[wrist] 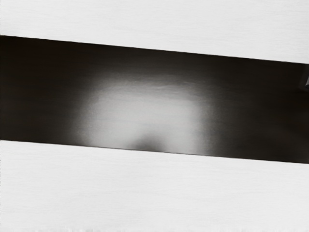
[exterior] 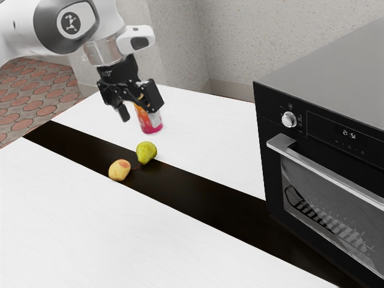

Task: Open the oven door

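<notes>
Oven door (exterior: 329, 207), closed, at the exterior view's right, with level handle (exterior: 330, 176) along its upper edge. Well apart, toward the exterior view's left: fingers (exterior: 140, 120), spread, empty. Next, presumably: reach across to the handle.

arm (exterior: 51, 25): in from exterior view's upper left, bent downward | claw (exterior: 139, 116): aimed down, slightly tilted, spread apart
</notes>
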{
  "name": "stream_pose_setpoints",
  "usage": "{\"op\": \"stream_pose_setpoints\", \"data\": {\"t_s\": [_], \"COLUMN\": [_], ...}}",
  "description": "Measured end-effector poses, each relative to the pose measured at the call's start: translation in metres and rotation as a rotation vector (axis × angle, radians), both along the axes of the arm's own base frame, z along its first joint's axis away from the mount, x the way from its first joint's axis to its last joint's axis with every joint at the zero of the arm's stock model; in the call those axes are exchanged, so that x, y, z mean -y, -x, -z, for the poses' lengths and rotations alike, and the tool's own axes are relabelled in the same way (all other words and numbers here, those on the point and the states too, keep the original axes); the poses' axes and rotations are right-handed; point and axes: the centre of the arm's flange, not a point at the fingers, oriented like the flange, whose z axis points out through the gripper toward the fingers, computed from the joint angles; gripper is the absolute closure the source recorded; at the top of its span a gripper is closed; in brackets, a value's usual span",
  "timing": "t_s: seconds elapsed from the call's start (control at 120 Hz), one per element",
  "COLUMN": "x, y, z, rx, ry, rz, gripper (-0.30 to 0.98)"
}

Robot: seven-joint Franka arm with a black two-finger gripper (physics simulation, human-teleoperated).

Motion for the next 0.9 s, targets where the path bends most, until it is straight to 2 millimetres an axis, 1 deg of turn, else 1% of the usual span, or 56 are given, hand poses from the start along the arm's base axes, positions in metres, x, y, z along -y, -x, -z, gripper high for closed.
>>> {"op": "stream_pose_setpoints", "data": {"t_s": [0.05, 0.2, 0.408, 0.467, 0.517, 0.533, 0.55, 0.567, 0.592, 0.608, 0.617, 0.625, 0.633, 0.642, 0.667, 0.692, 0.708, 0.733, 0.758, 0.775, 0.8, 0.825, 0.9], "x": [-0.005, 0.0, -0.001, 0.003, 0.004, 0.005, 0.007, 0.012, 0.022, 0.031, 0.037, 0.048, 0.064, 0.085, 0.156, 0.215, 0.246, 0.283, 0.309, 0.32, 0.331, 0.333, 0.339], "y": [0.001, 0.003, 0.004, 0.002, 0.003, 0.006, 0.019, 0.037, 0.07, 0.1, 0.116, 0.129, 0.14, 0.149, 0.172, 0.191, 0.202, 0.212, 0.215, 0.214, 0.208, 0.2, 0.181], "z": [0.0, 0.0, 0.003, 0.005, 0.004, -0.004, -0.03, -0.06, -0.11, -0.145, -0.16, -0.173, -0.182, -0.189, -0.199, -0.199, -0.197, -0.185, -0.169, -0.159, -0.146, -0.137, -0.12], "rx": [-0.008, -0.027, -0.042, -0.05, -0.049, -0.035, 0.011, 0.068, 0.174, 0.252, 0.286, 0.313, 0.336, 0.351, 0.379, 0.388, 0.394, 0.383, 0.365, 0.355, 0.339, 0.332, 0.335], "ry": [0.003, 0.005, 0.007, -0.006, -0.018, -0.023, -0.036, -0.047, -0.054, -0.059, -0.064, -0.07, -0.078, -0.092, -0.124, -0.141, -0.145, -0.152, -0.158, -0.159, -0.149, -0.134, -0.108], "rz": [-0.005, 0.01, 0.016, 0.014, 0.007, 0.007, 0.009, 0.017, 0.05, 0.088, 0.112, 0.145, 0.189, 0.243, 0.435, 0.616, 0.729, 0.877, 0.997, 1.065, 1.154, 1.223, 1.407], "gripper": [0.0, 0.0, 0.0, 0.0, 0.0, 0.0, 0.0, 0.0, 0.0, 0.0, 0.0, 0.0, 0.0, 0.0, 0.0, 0.0, 0.0, 0.0, 0.0, 0.0, 0.0, 0.0, 0.0]}}
